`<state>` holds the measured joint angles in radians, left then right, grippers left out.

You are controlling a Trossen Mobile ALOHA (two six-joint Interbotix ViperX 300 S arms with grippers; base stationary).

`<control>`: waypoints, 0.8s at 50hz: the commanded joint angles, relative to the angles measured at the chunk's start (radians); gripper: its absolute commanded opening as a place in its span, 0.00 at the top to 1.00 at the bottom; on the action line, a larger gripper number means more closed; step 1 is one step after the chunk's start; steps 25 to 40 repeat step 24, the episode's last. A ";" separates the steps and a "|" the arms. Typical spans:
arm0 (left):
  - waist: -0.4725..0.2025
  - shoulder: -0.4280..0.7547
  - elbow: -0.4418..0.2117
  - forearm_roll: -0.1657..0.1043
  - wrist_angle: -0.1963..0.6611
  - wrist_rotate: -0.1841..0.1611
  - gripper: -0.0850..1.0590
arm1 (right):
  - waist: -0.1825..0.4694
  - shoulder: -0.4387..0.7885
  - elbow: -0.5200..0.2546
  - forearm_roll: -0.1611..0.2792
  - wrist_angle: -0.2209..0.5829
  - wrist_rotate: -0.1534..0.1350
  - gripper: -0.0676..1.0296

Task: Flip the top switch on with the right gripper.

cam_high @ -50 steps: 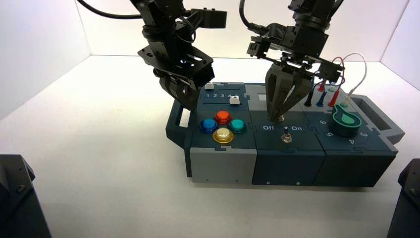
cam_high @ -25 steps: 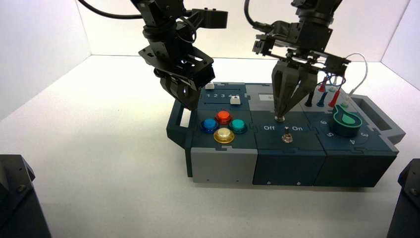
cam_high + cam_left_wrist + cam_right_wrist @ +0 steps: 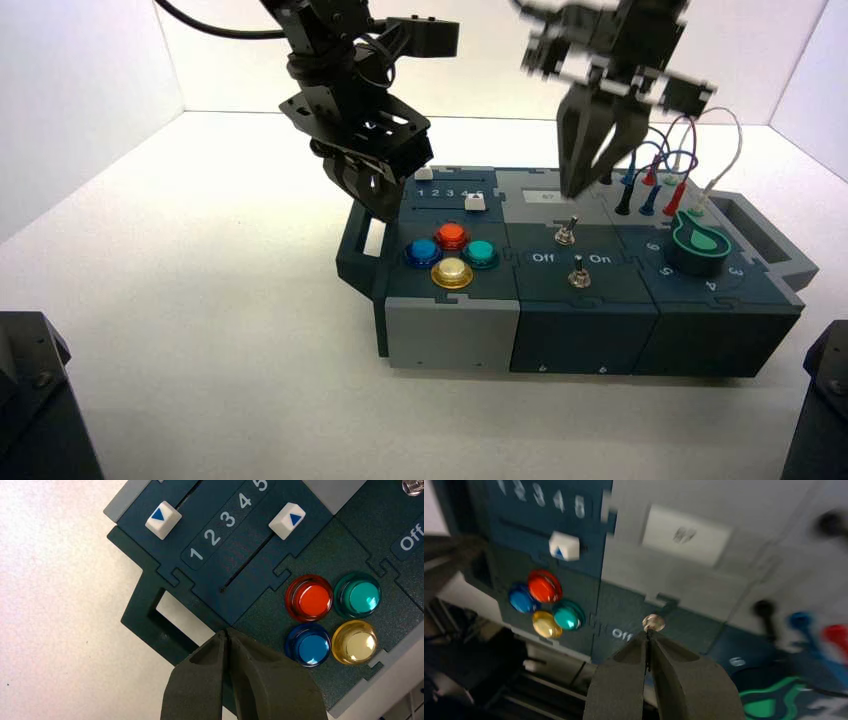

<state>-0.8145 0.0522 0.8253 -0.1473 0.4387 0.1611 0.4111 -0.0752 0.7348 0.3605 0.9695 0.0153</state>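
Two dark-grey fingers of the right gripper (image 3: 577, 190) are pressed together tip to tip, pinching nothing; in the high view they hang in the air above the rear of the box (image 3: 450, 335). Just below and in front of those tips stands the top switch (image 3: 565, 232), a small silver toggle whose lever tilts toward the side lettered "On". In the right wrist view its rounded tip (image 3: 653, 623) shows just past the jaws, free of them. One twin toggle, the lower switch (image 3: 578, 274), sits nearer the front, between the "Off" and "On" lettering.

To the right of these jaws, several plugs with wires (image 3: 650, 192) stand in the box, and in front of them one green knob (image 3: 697, 243) sits in a ring of numerals. To the left lie four round buttons: red (image 3: 450, 236), teal (image 3: 480, 253), blue (image 3: 420, 252) and yellow (image 3: 451, 271). Behind the buttons are two white slider caps (image 3: 163, 519) and (image 3: 287, 521), one on each side of a strip numbered 1 to 5.

Farther left, the left gripper (image 3: 226, 639) hovers with its jaws pressed together over the box's handle (image 3: 360, 240), holding nothing. One white table (image 3: 200, 300) carries the box.
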 commanded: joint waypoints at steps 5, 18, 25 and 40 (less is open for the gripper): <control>-0.003 -0.049 0.067 0.000 -0.057 -0.002 0.95 | 0.037 -0.155 -0.035 0.000 -0.020 -0.029 0.96; -0.003 -0.092 0.083 -0.002 -0.103 -0.017 0.95 | 0.040 -0.264 -0.040 -0.008 -0.034 -0.051 0.96; -0.003 -0.086 0.072 0.002 -0.103 -0.015 0.95 | 0.041 -0.290 -0.046 -0.008 -0.044 -0.057 0.96; -0.003 -0.086 0.072 0.002 -0.103 -0.015 0.95 | 0.041 -0.290 -0.046 -0.008 -0.044 -0.057 0.96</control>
